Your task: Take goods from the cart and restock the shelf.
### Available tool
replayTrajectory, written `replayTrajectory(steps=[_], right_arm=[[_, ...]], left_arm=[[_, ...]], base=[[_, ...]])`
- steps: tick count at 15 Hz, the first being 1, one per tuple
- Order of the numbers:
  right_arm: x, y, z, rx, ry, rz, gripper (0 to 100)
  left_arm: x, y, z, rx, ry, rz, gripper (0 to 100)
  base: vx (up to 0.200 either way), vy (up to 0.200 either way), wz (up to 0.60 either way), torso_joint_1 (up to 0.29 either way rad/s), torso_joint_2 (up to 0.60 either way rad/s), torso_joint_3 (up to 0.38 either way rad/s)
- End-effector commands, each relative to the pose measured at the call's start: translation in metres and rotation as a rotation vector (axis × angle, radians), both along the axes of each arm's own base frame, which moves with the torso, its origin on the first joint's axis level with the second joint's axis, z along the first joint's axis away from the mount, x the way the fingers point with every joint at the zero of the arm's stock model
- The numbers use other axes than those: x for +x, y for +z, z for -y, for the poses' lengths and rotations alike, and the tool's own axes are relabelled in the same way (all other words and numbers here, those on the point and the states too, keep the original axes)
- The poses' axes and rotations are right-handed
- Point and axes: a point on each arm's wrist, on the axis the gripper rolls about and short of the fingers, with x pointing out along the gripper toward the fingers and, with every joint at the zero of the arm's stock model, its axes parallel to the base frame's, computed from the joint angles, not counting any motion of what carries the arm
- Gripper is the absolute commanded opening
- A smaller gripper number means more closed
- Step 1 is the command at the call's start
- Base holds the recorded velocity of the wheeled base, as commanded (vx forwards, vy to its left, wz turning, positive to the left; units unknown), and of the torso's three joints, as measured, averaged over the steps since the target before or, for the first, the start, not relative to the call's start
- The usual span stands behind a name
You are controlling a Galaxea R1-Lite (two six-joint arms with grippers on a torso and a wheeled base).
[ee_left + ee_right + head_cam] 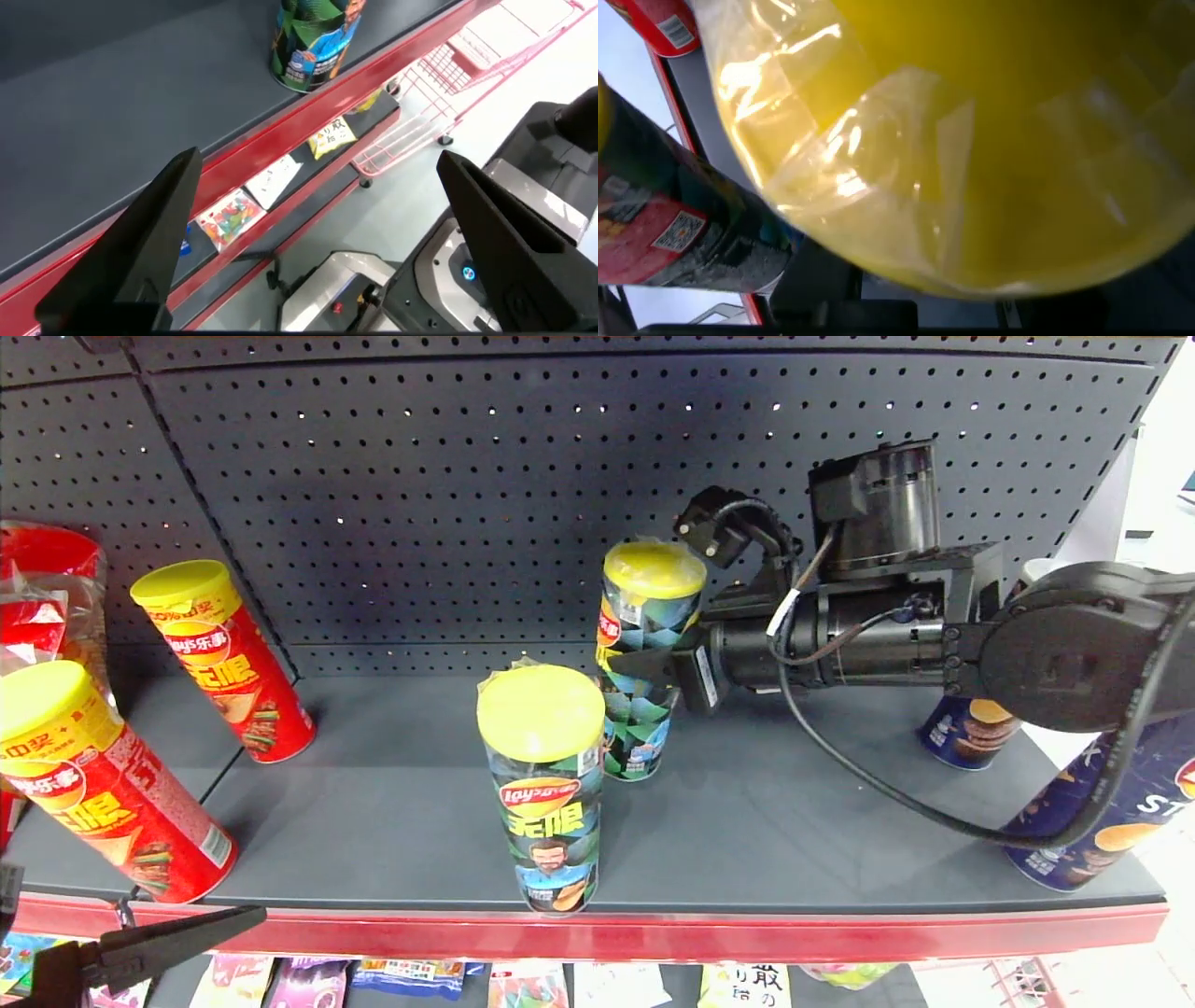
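Green chip can [649, 607] stands upright, clamped at mid-body in my right hand [642, 674], its base seemingly down on the shelf [747, 821]. My left hand [320, 159] hangs spread and empty, low and far left of it. Red cans [224, 663] stand well left. Just in front of my right hand is a matching can [546, 784], so I judge mine goes behind it as a row. Blue cans [962, 728] stand behind my wrist.
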Motion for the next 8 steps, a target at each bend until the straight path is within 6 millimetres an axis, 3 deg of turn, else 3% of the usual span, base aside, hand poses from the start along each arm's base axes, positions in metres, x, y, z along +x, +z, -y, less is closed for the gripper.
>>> replayTrajectory(steps=[1,8], right_arm=[[0.006,-0.004,-0.008,-0.006,0.012,0.004,0],[0.010,-0.008,-0.024,-0.009,0.041,0.015,0]], left_arm=[[0.000,0.000,0.000,0.002,0.000,-0.004,100],[0.001,0.001,0.000,0.001,0.007,0.002,100]], base=[[0.000,0.000,0.00,0.000,0.00,0.000],[0.000,0.000,0.00,0.000,0.00,0.000]])
